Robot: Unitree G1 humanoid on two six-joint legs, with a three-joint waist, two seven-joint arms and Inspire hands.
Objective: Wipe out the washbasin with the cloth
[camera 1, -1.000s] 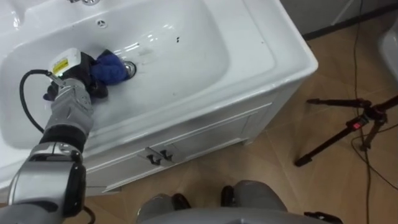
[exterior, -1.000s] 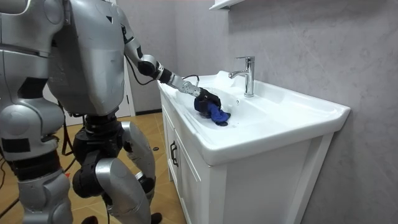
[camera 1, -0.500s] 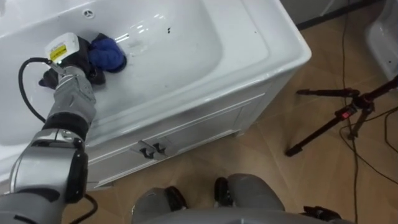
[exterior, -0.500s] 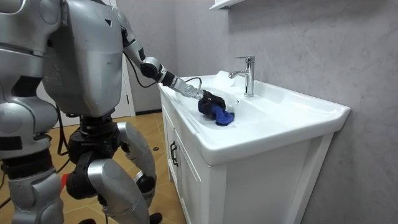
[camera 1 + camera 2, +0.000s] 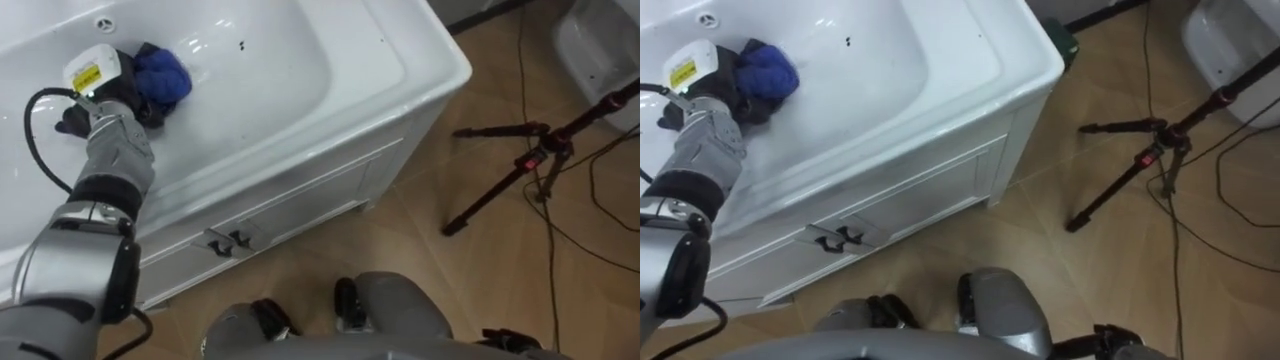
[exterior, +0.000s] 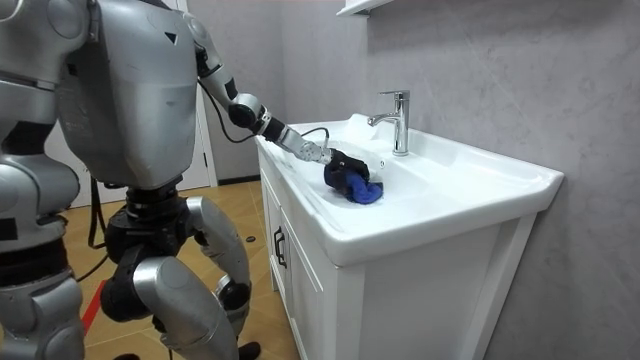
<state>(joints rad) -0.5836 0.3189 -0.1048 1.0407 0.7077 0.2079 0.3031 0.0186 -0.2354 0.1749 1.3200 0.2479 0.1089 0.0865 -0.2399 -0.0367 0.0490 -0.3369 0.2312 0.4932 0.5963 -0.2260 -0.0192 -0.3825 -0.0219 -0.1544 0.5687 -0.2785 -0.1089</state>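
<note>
Left eye view, from the left: the left robot hand has its fingers curled round a blue cloth, which lies against the basin floor near its middle. Firm downward pressure and overlapping rightward strokes would serve best.

Place: a bathroom or washroom, set up for recording.
Basin: a white glazed ceramic rectangular basin with a deep bowl sat on top of a cabinet.
Tap: an upright chrome single-lever tap stood at the basin's back edge.
Cabinet: a white panelled vanity cabinet with small dark metal door handles stood under the basin.
Wall: a grey, rough-plastered wall ran behind the basin, with a white shelf above.
Floor: brown wood-look boards.
Recording gear: a black folding tripod stood on the floor beside the cabinet.
</note>
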